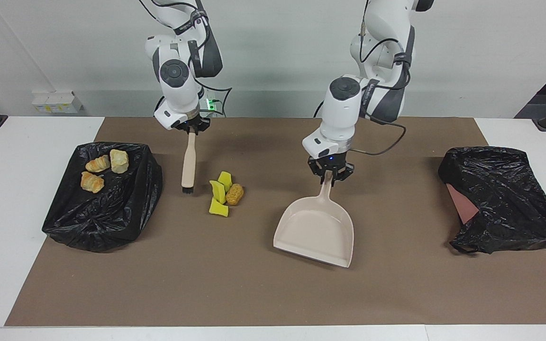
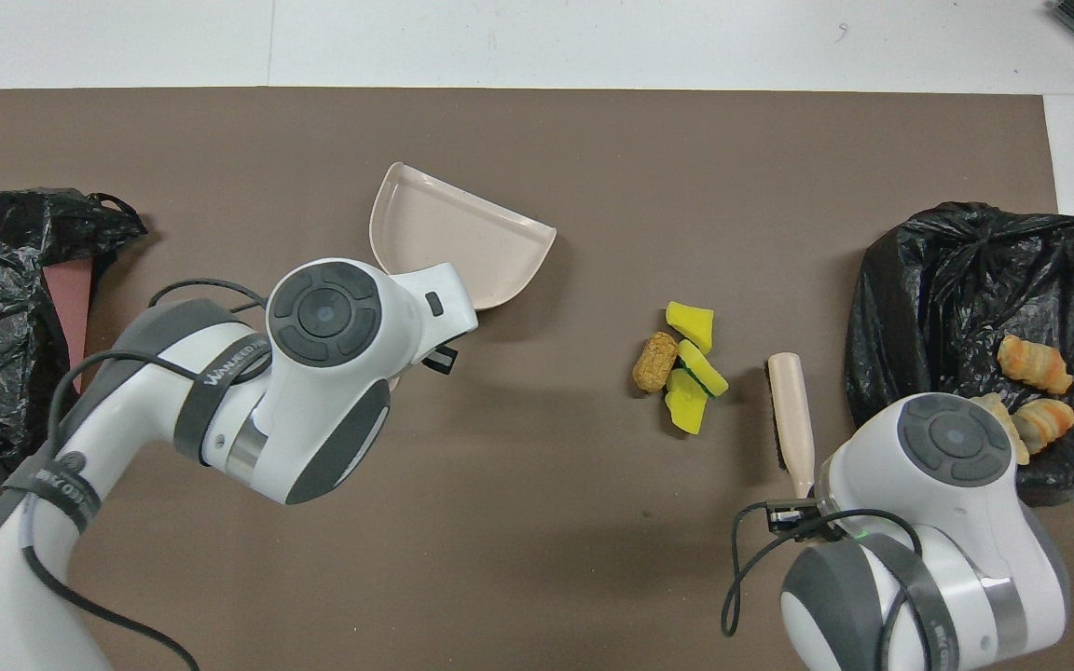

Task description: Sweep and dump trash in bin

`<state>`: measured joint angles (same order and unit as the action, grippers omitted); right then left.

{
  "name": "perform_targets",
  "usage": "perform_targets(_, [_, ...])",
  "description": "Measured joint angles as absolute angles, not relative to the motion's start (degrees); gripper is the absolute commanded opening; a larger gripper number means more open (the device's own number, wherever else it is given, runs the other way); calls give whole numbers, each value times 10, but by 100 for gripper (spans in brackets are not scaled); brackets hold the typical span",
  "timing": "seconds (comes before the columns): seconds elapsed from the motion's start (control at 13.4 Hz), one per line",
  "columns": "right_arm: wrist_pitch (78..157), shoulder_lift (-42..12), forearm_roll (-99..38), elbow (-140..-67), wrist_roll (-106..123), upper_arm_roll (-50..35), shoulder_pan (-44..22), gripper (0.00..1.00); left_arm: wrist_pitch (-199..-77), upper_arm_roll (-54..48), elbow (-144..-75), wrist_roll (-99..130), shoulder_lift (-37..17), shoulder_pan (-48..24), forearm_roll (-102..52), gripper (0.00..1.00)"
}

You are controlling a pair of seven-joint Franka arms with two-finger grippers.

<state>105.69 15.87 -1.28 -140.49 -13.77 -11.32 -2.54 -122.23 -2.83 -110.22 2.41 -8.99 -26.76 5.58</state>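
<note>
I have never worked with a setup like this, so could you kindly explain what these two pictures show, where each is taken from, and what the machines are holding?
These are two robot arms at one table, each ending in a two-finger gripper. One picture is taken from across the table, facing the robots; the other looks steeply down from above their own end, so the sides appear swapped.

The left gripper is shut on the handle of a pale dustpan, which sits tilted over the brown mat. The right gripper is shut on a brush, hanging with its bristles down beside a small heap of trash: yellow sponge chunks and a brown lump.

At the right arm's end of the table a black-lined bin already has three bread-like pieces on it. At the left arm's end lies another black bag.
</note>
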Motion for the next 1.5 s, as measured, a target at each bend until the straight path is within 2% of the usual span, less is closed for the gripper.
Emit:
perform_targets(0.3, [1082,156,-34,-1434,-138,-114,-28,0,-1154,-28,-1103,-263,-62,-214,49,0])
perform_targets(0.6, [1097,156,-43,-1435,-139,-115,-63,0,-1132,-27,-1131,-492,-50,-173,25,0])
perform_targets(0.82, [1118,153,-48,-1436,-139,-115,-66,0,-1160,-38,-1168,-548,-39,-189,23,0])
perform_targets(1.12, [1221,106,-50,-1438,-140,-115,-75,0,-1215,-41,-1194,-559,-40,-250,23,0])
perform_targets(1.5, [1228,87,-141,-1416,-143,-116,-132,0,-1247,-41,-1199,-506,-53,-295,22,0])
